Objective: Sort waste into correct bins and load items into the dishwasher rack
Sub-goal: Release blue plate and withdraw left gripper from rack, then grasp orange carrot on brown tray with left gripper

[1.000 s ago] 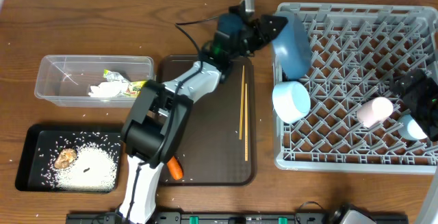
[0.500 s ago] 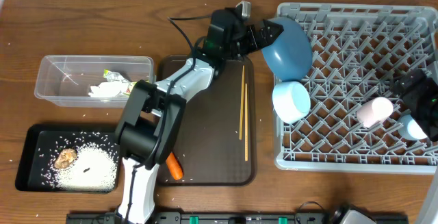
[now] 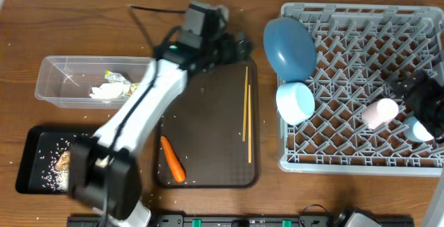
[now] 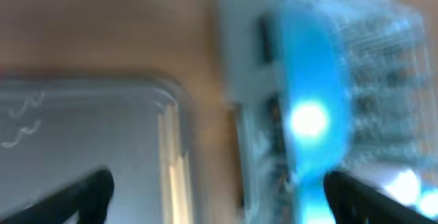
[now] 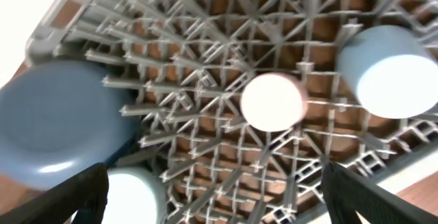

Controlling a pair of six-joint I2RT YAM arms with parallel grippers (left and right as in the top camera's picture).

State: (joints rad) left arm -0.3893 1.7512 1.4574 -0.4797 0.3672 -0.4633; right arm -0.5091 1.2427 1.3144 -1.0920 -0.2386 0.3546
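Overhead: a brown wooden table (image 3: 69, 19). One large grey plastic dishwasher rack (image 3: 361, 159) holds one blue round plate (image 3: 289, 46), one white bowl (image 3: 295, 102), one pinkish-white cup (image 3: 380, 112) and one light-blue cup (image 3: 416, 128). Two thin wooden chopsticks (image 3: 247, 112) lie on one dark brown serving tray (image 3: 208, 130).

Left wrist: the left gripper (image 4: 217, 183) is spread wide and empty.

Right wrist: the right gripper (image 5: 213, 176) is spread wide and empty above the rack.

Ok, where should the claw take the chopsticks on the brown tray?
I'd grip the chopsticks near the middle of the pair, where the two lengths overlap, since they lie side by side but staggered end to end. Come from straight above, closing sideways across them: they lie flat on the brown tray, so there's nothing to get under.
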